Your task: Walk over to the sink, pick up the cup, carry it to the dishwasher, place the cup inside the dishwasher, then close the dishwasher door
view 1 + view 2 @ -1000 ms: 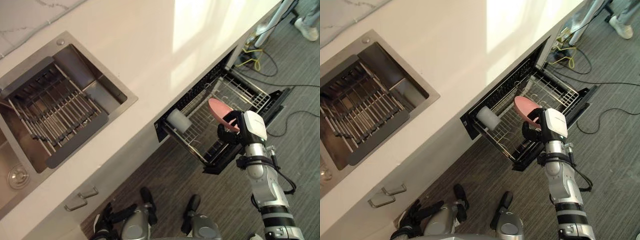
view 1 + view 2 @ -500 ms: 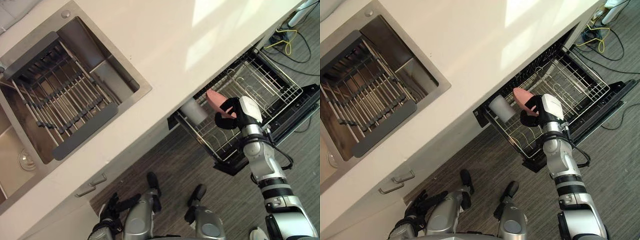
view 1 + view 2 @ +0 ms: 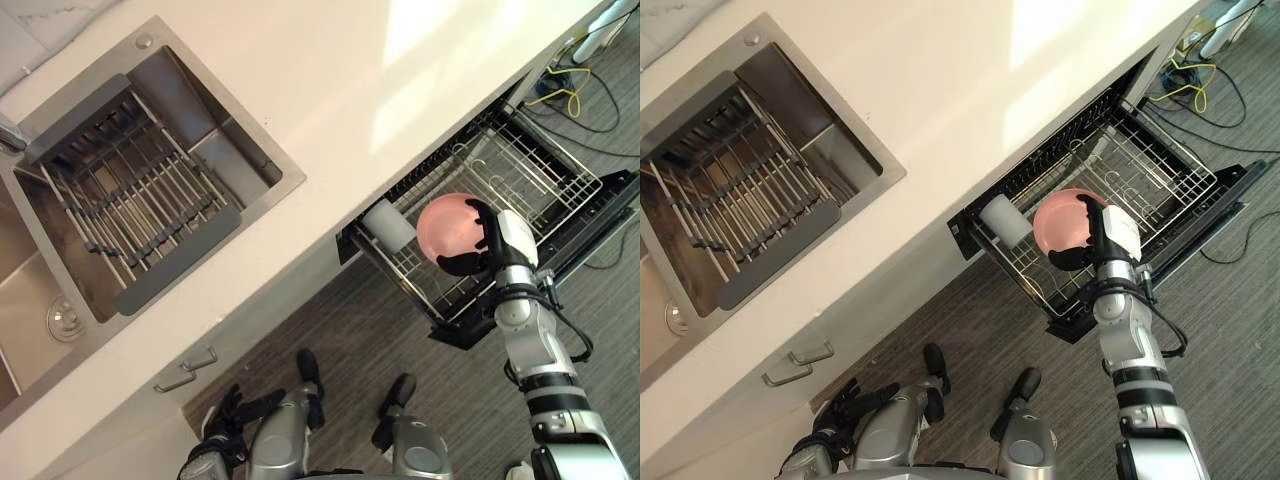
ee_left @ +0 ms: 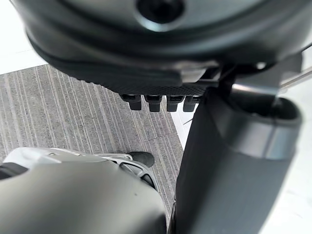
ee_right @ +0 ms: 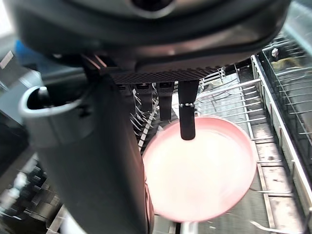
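right hand (image 3: 497,242) grasping bowl (image 3: 448,226) | bowl hangs above dishwasher rack (image 3: 532,168), mouth up | judged: lower straight down

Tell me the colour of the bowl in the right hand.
Pink; the bowl shows best in the right wrist view.

The tabletop (image 3: 300,100) is brightly lit, a sunlit patch (image 3: 430,50) being seen toward 1 o'clock; the sink (image 3: 190,90) is shaded and the floor (image 3: 340,330) dimmer.

White countertop (image 3: 330,90), grey drying rack (image 3: 130,200) (slatted), two metal cabinet handles (image 3: 812,353), yellow cable (image 3: 574,88) on striped floor (image 3: 400,320)
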Controlling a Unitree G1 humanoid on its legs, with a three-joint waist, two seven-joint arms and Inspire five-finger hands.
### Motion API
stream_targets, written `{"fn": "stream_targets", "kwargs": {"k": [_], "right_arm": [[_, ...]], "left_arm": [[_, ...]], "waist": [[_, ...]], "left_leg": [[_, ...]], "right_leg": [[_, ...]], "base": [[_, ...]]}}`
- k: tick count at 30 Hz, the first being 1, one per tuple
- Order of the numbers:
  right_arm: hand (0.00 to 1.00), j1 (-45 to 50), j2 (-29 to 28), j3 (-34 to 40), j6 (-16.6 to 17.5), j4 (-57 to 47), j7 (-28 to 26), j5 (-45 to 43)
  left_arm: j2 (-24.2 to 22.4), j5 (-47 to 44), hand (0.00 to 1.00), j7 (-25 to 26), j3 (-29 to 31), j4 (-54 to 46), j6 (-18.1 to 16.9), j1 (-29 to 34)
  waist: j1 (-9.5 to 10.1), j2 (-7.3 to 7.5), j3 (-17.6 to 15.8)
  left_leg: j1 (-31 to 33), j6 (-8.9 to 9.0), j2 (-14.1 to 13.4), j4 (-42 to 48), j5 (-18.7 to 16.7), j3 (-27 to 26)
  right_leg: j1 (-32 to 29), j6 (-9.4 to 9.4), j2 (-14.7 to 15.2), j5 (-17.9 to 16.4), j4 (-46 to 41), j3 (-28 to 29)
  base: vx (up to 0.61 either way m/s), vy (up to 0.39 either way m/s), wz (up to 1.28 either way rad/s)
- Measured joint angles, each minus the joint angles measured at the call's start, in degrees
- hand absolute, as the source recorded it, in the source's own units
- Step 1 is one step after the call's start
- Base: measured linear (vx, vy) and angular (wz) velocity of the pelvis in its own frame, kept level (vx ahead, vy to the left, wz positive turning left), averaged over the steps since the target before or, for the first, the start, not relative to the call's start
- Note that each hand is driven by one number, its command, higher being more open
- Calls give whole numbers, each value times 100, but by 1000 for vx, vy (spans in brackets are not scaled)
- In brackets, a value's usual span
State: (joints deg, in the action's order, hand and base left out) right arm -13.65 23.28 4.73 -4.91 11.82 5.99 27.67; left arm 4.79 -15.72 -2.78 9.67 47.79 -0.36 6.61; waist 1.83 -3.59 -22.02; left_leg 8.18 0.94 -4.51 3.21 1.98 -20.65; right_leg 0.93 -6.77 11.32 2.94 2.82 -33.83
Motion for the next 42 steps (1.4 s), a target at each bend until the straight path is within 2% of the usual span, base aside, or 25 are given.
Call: {"fn": "stream_targets", "kwargs": {"k": [4,6,10,12,13,17,18,22,25,29,32,34,36,38,42], "right_arm": [[100,352,-348,343,4,-762,4,-551],[100,502,-484,710,4,-993,88,-840],[100,644,-609,1295,-56,-1128,483,-1300],[100,792,-703,1747,-221,-1135,772,-1604],[100,924,-782,2090,-387,-1105,1008,-1948],[100,1226,-1027,2802,-661,-713,1543,-2502],[0,1385,-1170,3082,-721,-577,1731,-2646],[0,1923,-1528,3635,-869,-124,2167,-2780],[0,2140,-1678,3770,-915,63,2131,-2811],[0,2258,-1766,3516,-942,268,1639,-2771],[0,1910,-1746,3114,-940,310,1384,-2707],[0,1521,-1648,2951,-925,444,1299,-2601],[0,999,-1211,2644,-812,808,1216,-2492],[0,570,-894,2461,-696,1005,1269,-2440],[0,138,-136,2079,-601,1645,1301,-2301]], "left_arm": [[-40,20,100,91,18,22,-7,170],[-46,145,100,178,45,75,-42,293],[-51,241,100,278,236,265,-88,388],[-46,242,100,288,282,272,-98,457],[-51,241,100,291,282,285,-126,524],[-67,241,100,321,314,421,-189,708],[-100,240,100,336,392,449,-199,768],[-201,240,100,356,554,566,-266,921],[-237,240,100,372,584,632,-257,957],[-225,241,100,357,552,585,-154,941],[-168,229,100,326,432,467,-12,869],[-168,207,100,325,372,375,20,793],[-189,194,100,297,184,347,52,674],[-220,141,100,258,86,234,107,637],[-217,34,100,200,-7,132,164,550]], "waist": [[-58,26,305],[-94,83,549],[-137,243,812],[-158,303,889],[-191,309,977],[-303,310,1210],[-341,305,1278],[-528,257,1400],[-604,206,1433],[-604,181,1431],[-580,136,1225],[-520,72,1009],[-409,-115,848],[-411,-258,672],[-346,-369,465]], "left_leg": [[-283,-1,51,-268,78,-47],[-457,2,77,-376,80,-59],[-689,15,99,-526,90,-146],[-853,23,117,-571,95,-159],[-931,23,136,-621,96,-161],[-1071,28,171,-701,99,-216],[-1107,32,181,-721,102,-232],[-1168,34,223,-809,171,-267],[-1183,24,236,-812,185,-277],[-985,-10,245,-833,224,-213],[-720,-63,290,-820,309,8],[-652,-87,325,-810,347,71],[-497,-168,411,-806,405,176],[-435,-223,485,-805,449,290],[-292,-267,572,-803,482,441]], "right_leg": [[144,-17,1,-12,4,44],[260,-28,0,-20,11,57],[377,-28,6,-20,22,140],[507,-29,1,-20,23,163],[549,-31,4,-21,22,171],[632,-53,29,-36,22,200],[646,-84,36,-58,20,215],[646,-165,67,-118,17,248],[642,-167,81,-124,6,250],[417,-152,136,-131,-97,244],[180,-120,179,-126,-194,197],[152,-119,212,-105,-201,141],[58,-137,297,-61,-265,39],[45,-196,362,-31,-310,-67],[-9,-231,426,-31,-362,-227]], "base": [[-14,22,-5],[11,17,-1],[27,26,-11],[13,5,-2],[0,0,0],[1,13,-6],[-33,-11,-8],[-43,-12,-6],[-52,8,-4],[-68,32,3],[-51,44,17],[-36,46,22],[10,59,27],[34,52,30],[28,21,24]]}}
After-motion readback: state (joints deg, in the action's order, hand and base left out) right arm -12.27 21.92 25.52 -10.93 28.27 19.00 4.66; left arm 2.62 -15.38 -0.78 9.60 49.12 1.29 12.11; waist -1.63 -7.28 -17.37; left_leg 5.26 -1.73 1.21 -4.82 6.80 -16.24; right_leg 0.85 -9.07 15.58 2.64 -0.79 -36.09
